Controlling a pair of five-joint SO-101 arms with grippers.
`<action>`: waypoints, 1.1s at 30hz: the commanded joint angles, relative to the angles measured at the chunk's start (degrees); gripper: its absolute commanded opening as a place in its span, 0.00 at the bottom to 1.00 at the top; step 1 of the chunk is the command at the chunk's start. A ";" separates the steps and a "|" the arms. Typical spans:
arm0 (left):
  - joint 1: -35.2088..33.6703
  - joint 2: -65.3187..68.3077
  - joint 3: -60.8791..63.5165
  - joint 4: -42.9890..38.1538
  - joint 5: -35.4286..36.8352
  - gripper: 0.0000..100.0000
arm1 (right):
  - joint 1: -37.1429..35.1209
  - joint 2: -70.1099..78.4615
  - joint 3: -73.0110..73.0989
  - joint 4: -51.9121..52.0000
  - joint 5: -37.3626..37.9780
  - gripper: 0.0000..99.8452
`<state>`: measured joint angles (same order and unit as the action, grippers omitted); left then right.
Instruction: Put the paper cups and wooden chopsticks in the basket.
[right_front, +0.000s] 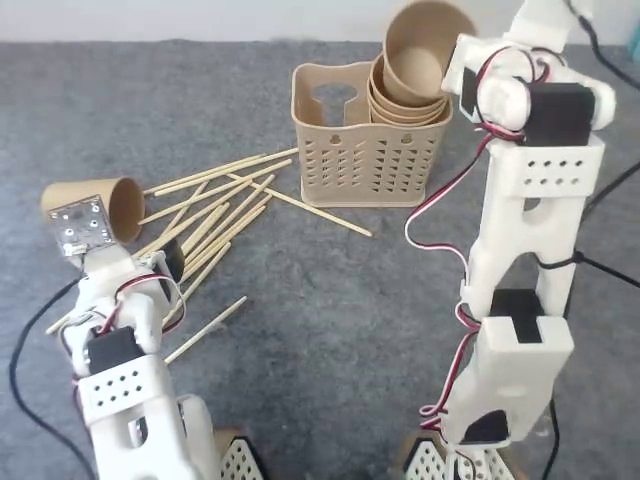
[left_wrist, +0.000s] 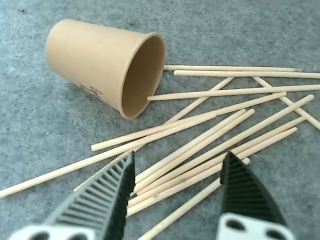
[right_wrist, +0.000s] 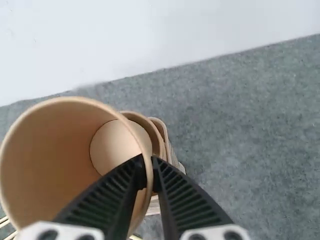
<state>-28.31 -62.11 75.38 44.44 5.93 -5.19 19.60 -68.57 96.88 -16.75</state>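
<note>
A tan paper cup (left_wrist: 107, 65) lies on its side on the grey carpet, mouth toward a spread of several wooden chopsticks (left_wrist: 215, 145). My left gripper (left_wrist: 175, 175) hovers open just above the chopsticks, a little short of that cup, holding nothing. The same cup (right_front: 95, 205) and chopsticks (right_front: 215, 215) lie left of the beige perforated basket (right_front: 365, 160). My right gripper (right_wrist: 148, 172) is shut on the rim of another paper cup (right_wrist: 60, 155), held tilted over the stack of cups (right_front: 405, 100) in the basket's right compartment. The held cup (right_front: 425, 45) tops that stack.
The basket's left compartment (right_front: 330, 105) looks open, with a handle cutout in its back wall. One chopstick (right_front: 205, 330) lies apart near the left arm (right_front: 115, 345). The right arm (right_front: 525, 250) stands tall beside the basket. Open carpet stretches between the arms.
</note>
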 joint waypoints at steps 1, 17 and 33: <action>0.44 0.62 -0.57 -1.58 -0.18 0.26 | 0.57 0.31 -1.32 0.40 0.88 0.02; 0.44 0.62 -0.57 -1.58 0.09 0.26 | 3.38 -13.41 0.53 6.37 2.29 0.13; -1.76 0.62 -4.18 -2.11 2.29 0.26 | 10.42 -49.54 59.96 5.23 17.58 0.03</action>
<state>-29.54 -62.11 75.12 44.44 8.40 4.40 -24.09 -17.14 100.84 -3.12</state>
